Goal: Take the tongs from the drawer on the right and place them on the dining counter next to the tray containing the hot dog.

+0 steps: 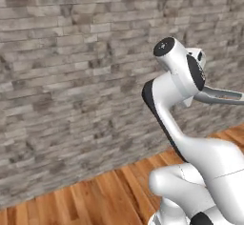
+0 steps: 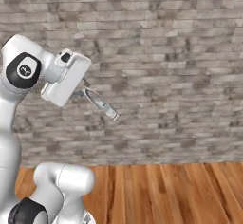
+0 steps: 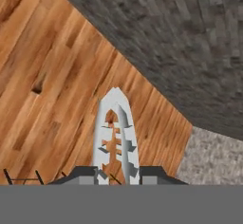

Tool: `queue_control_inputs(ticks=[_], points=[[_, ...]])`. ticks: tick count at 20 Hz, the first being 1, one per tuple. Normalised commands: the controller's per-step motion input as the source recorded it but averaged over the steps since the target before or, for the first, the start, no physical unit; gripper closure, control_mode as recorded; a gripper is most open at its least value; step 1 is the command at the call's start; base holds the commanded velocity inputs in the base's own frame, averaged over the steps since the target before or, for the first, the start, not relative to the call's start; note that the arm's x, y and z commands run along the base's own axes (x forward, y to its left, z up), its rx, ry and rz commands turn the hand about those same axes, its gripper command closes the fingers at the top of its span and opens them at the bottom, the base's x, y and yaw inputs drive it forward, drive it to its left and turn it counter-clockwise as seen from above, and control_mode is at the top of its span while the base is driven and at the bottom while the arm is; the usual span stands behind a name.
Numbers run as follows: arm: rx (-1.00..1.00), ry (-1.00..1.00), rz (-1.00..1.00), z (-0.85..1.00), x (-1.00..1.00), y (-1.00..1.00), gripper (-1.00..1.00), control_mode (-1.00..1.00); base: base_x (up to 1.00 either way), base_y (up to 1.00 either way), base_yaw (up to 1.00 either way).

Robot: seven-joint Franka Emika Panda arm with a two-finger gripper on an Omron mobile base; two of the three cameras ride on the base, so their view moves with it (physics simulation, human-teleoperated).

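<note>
Your fingers (image 3: 88, 173) grip the tongs (image 3: 115, 137) by the handle end — tips jutting forward, clear of the floor (image 3: 52, 76) — ready for transport.

Soft, even light lit the rendered scene, with no glare or hard shadows. The brick wall (image 2: 161, 52) looked coarse and blurred toward 1 o'clock in the hand view, while the wooden floor (image 3: 57, 76) stayed bright and slightly smeared.
</note>
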Motion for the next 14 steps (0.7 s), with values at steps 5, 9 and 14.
queue_control_inputs(ticks=[5,9,14], points=[[0.0,0.0,0.0,0.0,0.0,0.0,1.0,1.0,0.63,-0.33,-0.6],[0.0,0.0,0.0,0.0,0.0,0.0,1.0,1.0,0.6,-0.45,-0.61],[0.0,0.0,0.0,0.0,0.0,0.0,1.0,1.0,0.83,-0.22,-0.58]])
